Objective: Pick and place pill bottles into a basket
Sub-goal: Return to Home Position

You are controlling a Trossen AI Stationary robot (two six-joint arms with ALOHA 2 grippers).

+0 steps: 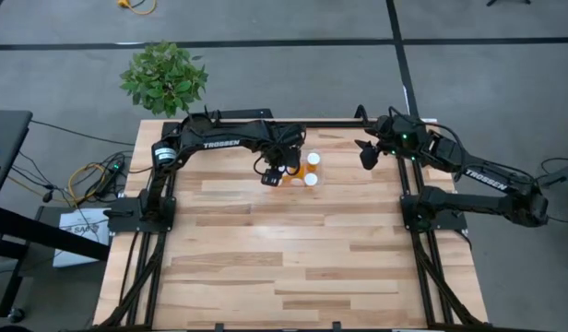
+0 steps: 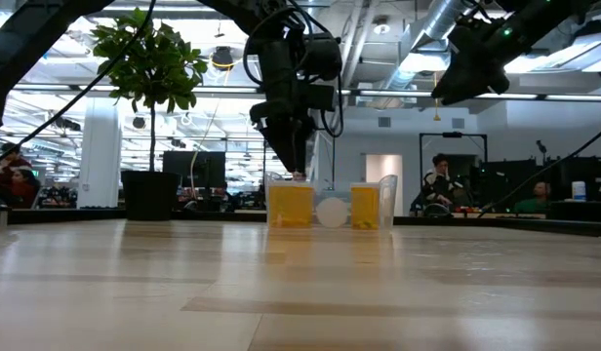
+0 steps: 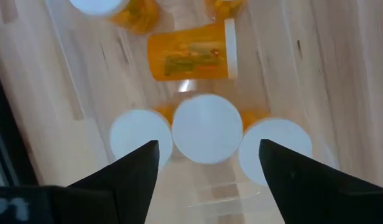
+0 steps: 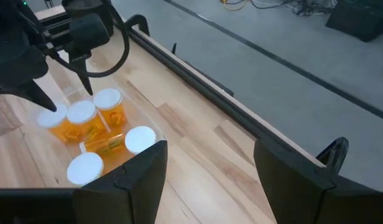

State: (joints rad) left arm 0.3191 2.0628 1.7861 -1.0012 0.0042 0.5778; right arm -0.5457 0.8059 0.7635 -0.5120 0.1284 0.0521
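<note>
The left gripper (image 3: 209,143) hangs released and empty just above the basket (image 2: 386,198), the pill bottles (image 3: 207,127) standing directly under its spread fingers (image 3: 129,180), one lying on its side beyond them; all six seem to be in, though the clear walls are hard to trace. The right gripper (image 4: 210,146), spread and empty, waits well apart. Going home, rise straight up before swinging away, so no finger knocks them
</note>
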